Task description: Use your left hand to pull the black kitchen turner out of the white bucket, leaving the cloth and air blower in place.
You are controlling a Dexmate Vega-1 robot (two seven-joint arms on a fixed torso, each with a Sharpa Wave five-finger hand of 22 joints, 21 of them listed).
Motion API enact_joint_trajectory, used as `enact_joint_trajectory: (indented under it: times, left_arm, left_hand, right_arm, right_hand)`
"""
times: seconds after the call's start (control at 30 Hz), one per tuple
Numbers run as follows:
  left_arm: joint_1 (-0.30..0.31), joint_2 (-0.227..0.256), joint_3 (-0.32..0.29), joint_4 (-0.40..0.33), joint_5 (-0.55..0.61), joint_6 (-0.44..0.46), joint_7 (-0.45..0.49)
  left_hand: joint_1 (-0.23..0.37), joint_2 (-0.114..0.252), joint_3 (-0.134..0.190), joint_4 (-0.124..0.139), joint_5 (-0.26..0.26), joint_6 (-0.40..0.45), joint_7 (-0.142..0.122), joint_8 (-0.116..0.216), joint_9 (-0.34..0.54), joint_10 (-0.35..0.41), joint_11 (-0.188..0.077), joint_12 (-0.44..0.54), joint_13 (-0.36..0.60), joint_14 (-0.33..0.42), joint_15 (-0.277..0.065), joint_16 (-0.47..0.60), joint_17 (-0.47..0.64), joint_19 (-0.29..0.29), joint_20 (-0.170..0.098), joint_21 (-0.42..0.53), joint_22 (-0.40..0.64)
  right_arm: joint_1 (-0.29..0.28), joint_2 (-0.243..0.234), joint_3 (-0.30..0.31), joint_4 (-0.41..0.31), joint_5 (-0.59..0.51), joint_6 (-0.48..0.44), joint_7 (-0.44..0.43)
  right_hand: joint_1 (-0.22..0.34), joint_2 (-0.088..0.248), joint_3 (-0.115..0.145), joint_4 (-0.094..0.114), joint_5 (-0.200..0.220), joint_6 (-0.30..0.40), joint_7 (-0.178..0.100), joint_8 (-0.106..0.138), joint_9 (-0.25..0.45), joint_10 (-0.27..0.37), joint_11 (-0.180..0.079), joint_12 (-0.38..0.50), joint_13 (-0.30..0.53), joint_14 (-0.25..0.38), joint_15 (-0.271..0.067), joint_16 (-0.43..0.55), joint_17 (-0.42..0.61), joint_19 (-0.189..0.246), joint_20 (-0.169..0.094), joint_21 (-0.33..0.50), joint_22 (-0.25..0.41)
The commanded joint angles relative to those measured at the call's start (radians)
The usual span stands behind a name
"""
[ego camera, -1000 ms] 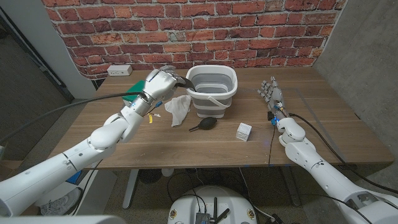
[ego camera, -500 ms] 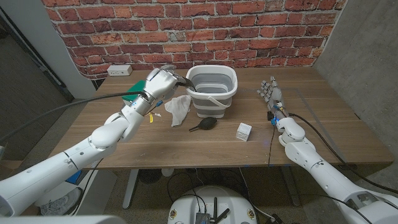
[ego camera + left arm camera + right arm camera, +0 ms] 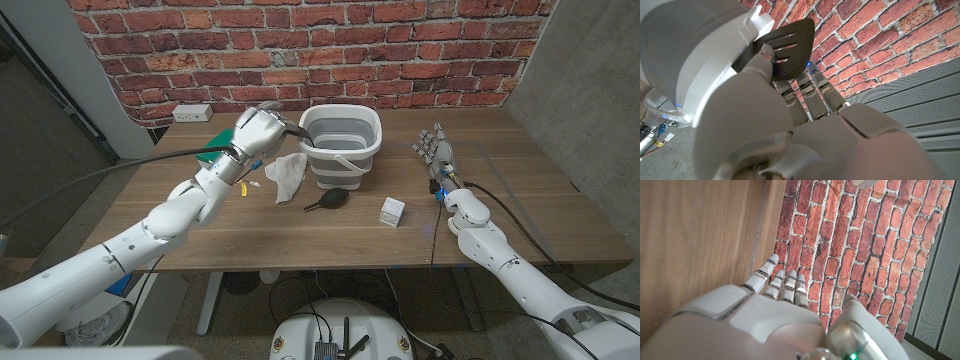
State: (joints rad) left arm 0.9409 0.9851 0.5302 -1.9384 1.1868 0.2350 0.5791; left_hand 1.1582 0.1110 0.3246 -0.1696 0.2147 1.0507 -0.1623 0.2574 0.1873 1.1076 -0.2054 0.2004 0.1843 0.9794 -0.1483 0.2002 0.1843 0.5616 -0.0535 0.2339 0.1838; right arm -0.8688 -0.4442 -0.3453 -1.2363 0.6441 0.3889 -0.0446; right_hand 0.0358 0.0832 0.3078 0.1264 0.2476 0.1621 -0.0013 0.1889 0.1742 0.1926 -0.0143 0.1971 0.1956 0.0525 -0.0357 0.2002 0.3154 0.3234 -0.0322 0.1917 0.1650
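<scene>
The white bucket [image 3: 342, 145] stands at the table's back middle. My left hand [image 3: 257, 131] is raised just off its left rim and grips the handle of the black kitchen turner [image 3: 299, 135], whose dark end reaches over that rim. In the left wrist view the turner's slotted blade [image 3: 788, 46] sticks up past my fingers [image 3: 805, 92] against the brick wall, beside the bucket's wall [image 3: 700, 75]. The white cloth [image 3: 286, 173] and the black air blower [image 3: 328, 199] lie on the table in front of the bucket. My right hand [image 3: 437, 150] stays at the right, fingers straight and holding nothing.
A small white box [image 3: 392, 210] sits right of the blower. A green object [image 3: 212, 155] lies behind my left forearm, and a white power strip [image 3: 192, 112] is at the back left. The brick wall [image 3: 330, 40] closes off the far side.
</scene>
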Motion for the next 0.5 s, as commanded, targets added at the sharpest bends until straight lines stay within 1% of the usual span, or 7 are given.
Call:
enact_joint_trajectory:
  times: [0.03,0.17,0.5]
  left_arm:
    - [-0.027,-0.022,0.013,0.015,0.039,0.021,0.015]
    - [-0.047,-0.025,0.022,0.022,0.051,0.014,0.013]
    - [-0.102,-0.053,0.053,0.059,0.082,0.004,0.030]
  left_hand:
    - [0.002,0.004,0.004,-0.001,0.000,0.038,0.026,0.031,0.012,0.012,0.002,0.003,0.005,0.011,-0.096,0.003,0.001,0.012,-0.153,0.004,0.004]
    - [0.005,0.002,0.006,-0.003,-0.001,0.035,0.026,0.030,0.013,0.008,0.001,-0.001,0.005,0.010,-0.096,0.001,0.000,0.013,-0.153,0.004,0.004]
    - [0.007,0.002,0.008,-0.003,-0.001,0.033,0.027,0.030,0.014,0.007,0.001,-0.003,0.005,0.007,-0.096,-0.003,-0.001,0.010,-0.153,0.002,0.003]
  right_arm:
    - [0.003,-0.001,0.001,0.008,0.005,0.005,0.011]
    - [0.004,0.000,0.002,0.013,0.008,0.007,0.017]
    - [-0.001,-0.002,0.006,0.017,0.014,0.012,0.023]
  right_hand:
    - [0.000,0.031,0.002,0.003,0.005,0.008,0.000,0.003,0.005,0.008,0.003,0.001,-0.001,0.006,-0.011,0.007,-0.001,0.007,-0.001,0.001,0.003]
    - [0.000,0.031,0.003,0.004,0.005,0.009,0.000,0.003,0.005,0.007,0.003,0.001,-0.001,0.006,-0.012,0.007,-0.002,0.007,-0.001,0.001,0.003]
    - [0.000,0.030,0.004,0.004,0.005,0.011,0.000,0.003,0.005,0.007,0.004,0.001,-0.001,0.006,-0.012,0.007,-0.005,0.009,0.001,0.000,0.003]
